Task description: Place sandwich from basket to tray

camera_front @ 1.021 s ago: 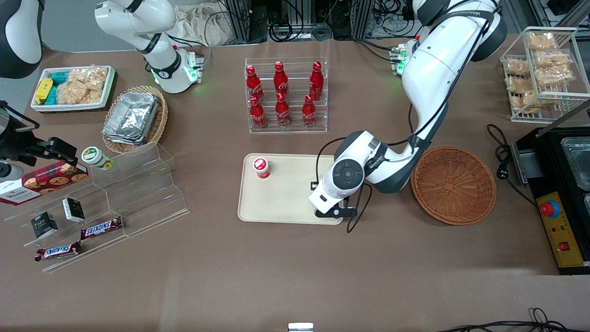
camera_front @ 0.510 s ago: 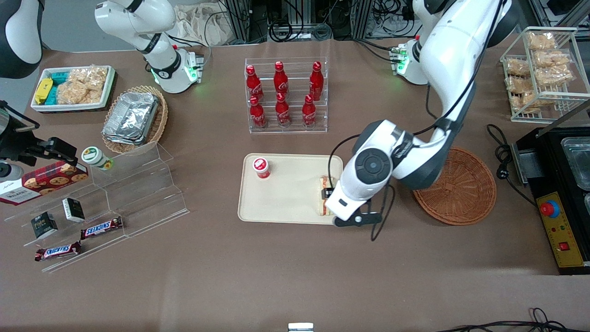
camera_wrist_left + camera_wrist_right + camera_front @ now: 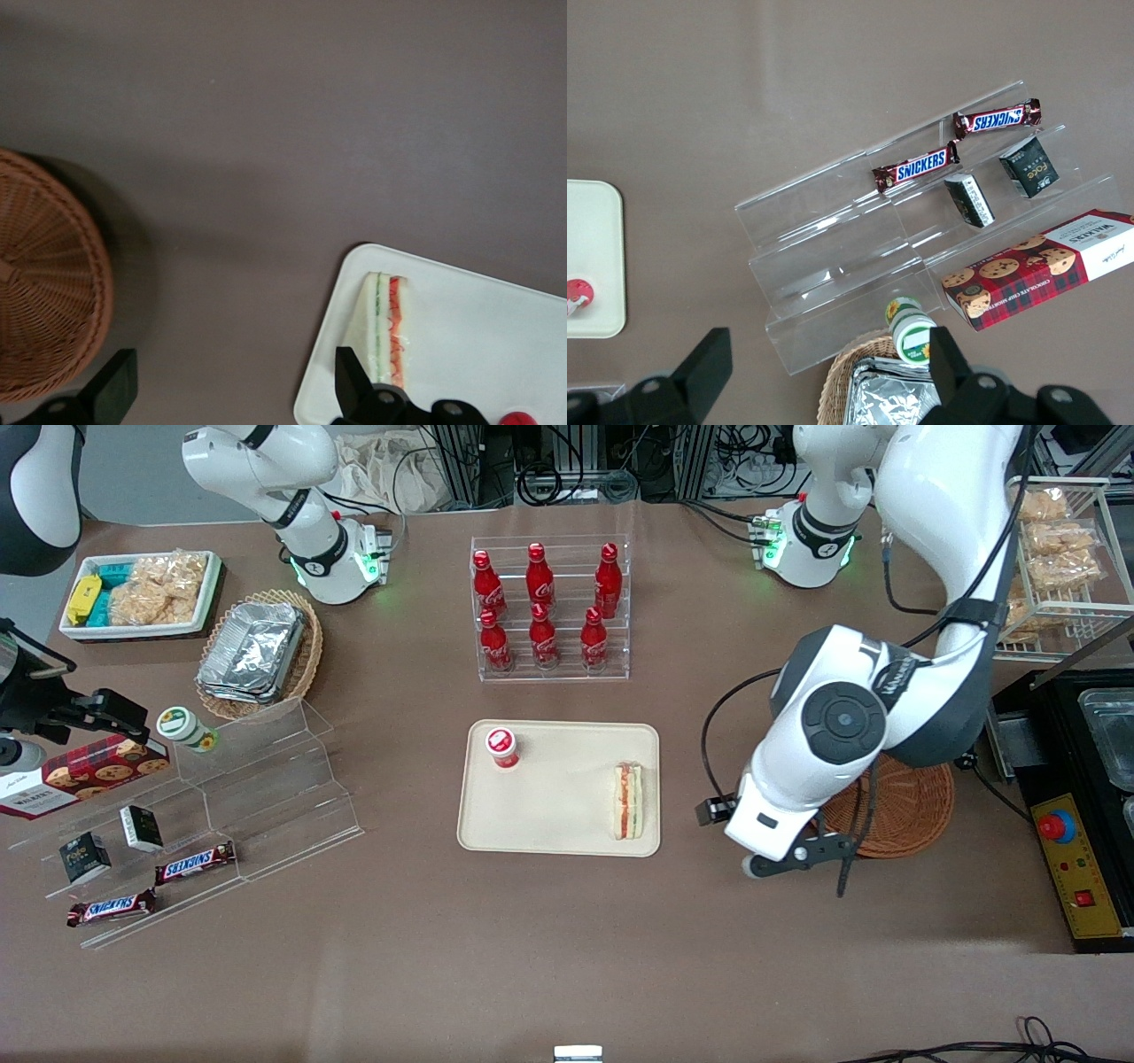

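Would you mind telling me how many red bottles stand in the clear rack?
6: three on the rack's upper step, three on the lower step nearer the camera. None looks hidden.

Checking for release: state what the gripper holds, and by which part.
Nothing. The gripper is open and empty above bare table between the basket and the tray, where the sandwich lies.

The whole table (image 3: 567,957) is seen from high up front, angled down. The left wrist view is aimed straight down past the fingers (image 3: 113,390); tray (image 3: 496,336) and basket (image 3: 44,283) are shared.
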Motion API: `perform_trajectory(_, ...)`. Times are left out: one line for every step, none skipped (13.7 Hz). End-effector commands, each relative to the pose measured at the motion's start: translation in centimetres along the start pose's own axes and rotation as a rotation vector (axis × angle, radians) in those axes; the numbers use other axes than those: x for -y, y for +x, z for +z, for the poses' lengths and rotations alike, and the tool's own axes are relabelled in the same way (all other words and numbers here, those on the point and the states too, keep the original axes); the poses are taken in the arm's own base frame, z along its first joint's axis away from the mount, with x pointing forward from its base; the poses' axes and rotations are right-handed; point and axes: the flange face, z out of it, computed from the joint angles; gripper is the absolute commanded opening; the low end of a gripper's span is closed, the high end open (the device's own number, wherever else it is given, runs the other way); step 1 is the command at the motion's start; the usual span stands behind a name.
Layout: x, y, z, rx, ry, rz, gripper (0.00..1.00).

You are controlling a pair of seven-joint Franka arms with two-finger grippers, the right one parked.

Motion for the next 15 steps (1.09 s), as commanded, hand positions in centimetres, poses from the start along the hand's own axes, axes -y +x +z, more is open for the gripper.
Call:
perform_trajectory(4.4, -1.8, -2.7, -0.02, 0.036, -0.058, 1.0)
perform_trajectory(5.9, -1.8, -3.1, -0.022, 0.042, -0.078, 1.0)
perform_trajectory(7.2, -1.8, -3.0, -0.019, 0.053, -0.091, 1.0)
perform_trajectory(8.3, -2.2, -3.8, -0.03, 0.057, -0.088, 1.0)
perform_trajectory(9.1, -2.7, -4.3, -0.029, 0.056, -0.047, 1.0)
perform_trajectory(9.6, -3.4, -5.0, -0.02, 0.042, -0.008, 1.0)
perform_trajectory(10.4, -3.6, -5.5, -0.019, 0.042, 0.009, 1.0)
perform_trajectory(11.6, -3.7, -6.0, -0.025, 0.047, 0.017, 1.0)
perform_trajectory(12.0, -4.0, -6.5, -0.032, 0.047, 0.044, 0.98)
perform_trajectory(12.7, -4.0, -6.6, -0.015, 0.044, 0.069, 0.98)
perform_trajectory(14.1, -3.6, -7.0, 0.003, 0.034, 0.079, 0.99)
perform_trajectory(15.3, -3.3, -7.3, 0.023, 0.023, 0.092, 1.0)
perform_trajectory(16.9, -3.1, -8.1, 0.043, 0.001, 0.106, 1.0)
perform_trajectory(19.2, -2.6, -8.9, 0.056, -0.03, 0.123, 1.0)
perform_trajectory(20.8, -2.4, -9.5, 0.069, -0.038, 0.146, 1.0)
